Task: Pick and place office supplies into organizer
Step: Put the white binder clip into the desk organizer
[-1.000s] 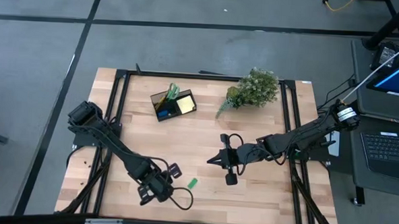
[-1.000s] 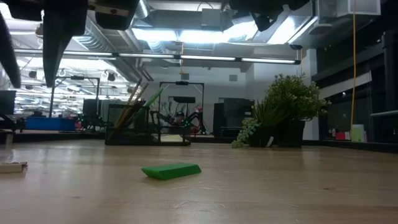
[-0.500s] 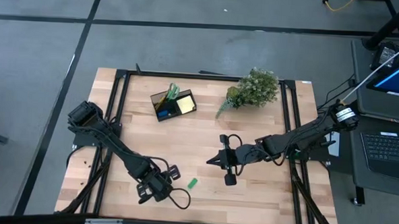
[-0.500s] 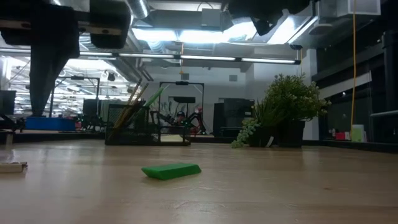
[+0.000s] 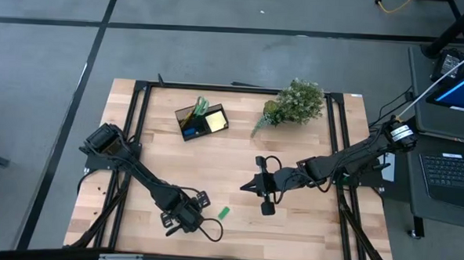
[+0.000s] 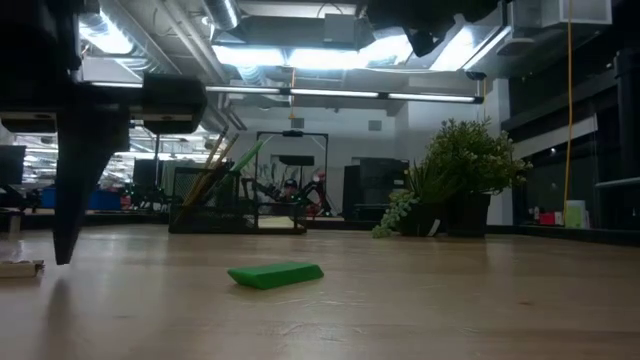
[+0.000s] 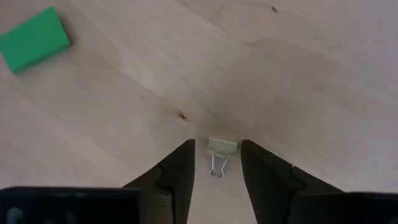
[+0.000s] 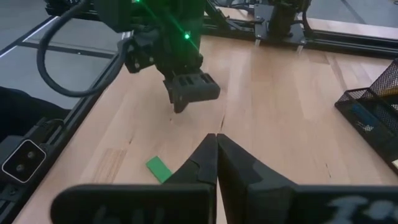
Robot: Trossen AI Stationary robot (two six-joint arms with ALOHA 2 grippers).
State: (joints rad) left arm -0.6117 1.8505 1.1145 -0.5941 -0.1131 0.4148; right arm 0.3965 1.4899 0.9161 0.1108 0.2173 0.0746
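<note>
L gripper [image 7: 216,177] low over table [image 5: 239,158] near front edge, fingers [image 7: 177,177] spread, a small binder clip [image 7: 219,154] lying between the tips; can't tell if touching. Green block [image 5: 223,213] flat on wood just beside it, toward centre. R gripper [image 8: 216,163] hangs over mid-table, fingers pressed together, nothing in them. Further back: organizer [image 5: 200,120] w/ pencils, scissors, blue block, yellow pad inside. Leafy plant [image 5: 296,101] at back, right of organizer.

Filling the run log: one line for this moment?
left hand: open, straddling binder clip | right hand: shut, waiting mid-table | green block: on table
</note>
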